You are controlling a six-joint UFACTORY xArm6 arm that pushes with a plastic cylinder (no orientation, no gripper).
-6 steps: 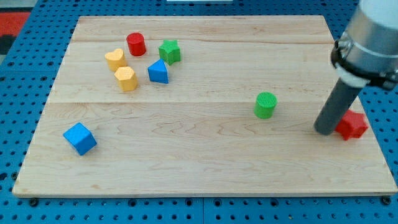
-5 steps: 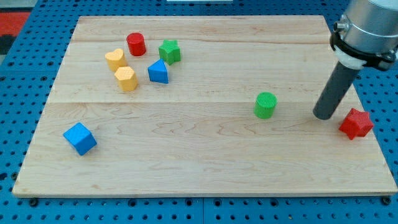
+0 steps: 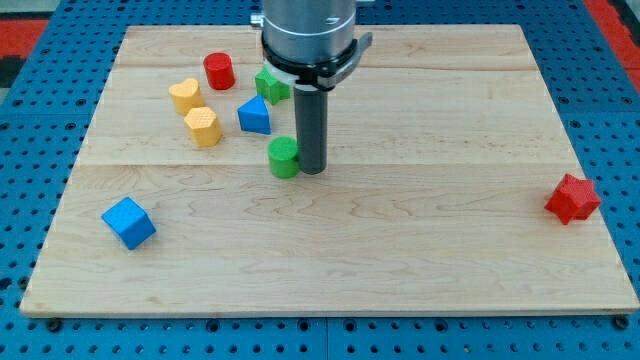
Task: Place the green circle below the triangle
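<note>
The green circle (image 3: 284, 157) is a short green cylinder left of the board's middle. It sits just below and slightly right of the blue triangle (image 3: 254, 116). My tip (image 3: 311, 169) stands right against the green circle's right side. The rod rises from there to the arm's body at the view's top.
A green star (image 3: 269, 84) is partly behind the arm. A red cylinder (image 3: 219, 71), a yellow heart (image 3: 184, 95) and a yellow hexagon (image 3: 202, 126) lie at the upper left. A blue cube (image 3: 129, 222) is at the lower left, a red star (image 3: 572, 198) at the right edge.
My tip has swept from the right side to left of centre. The green circle has slid left with it, to just below the blue triangle. The red star shifted slightly.
</note>
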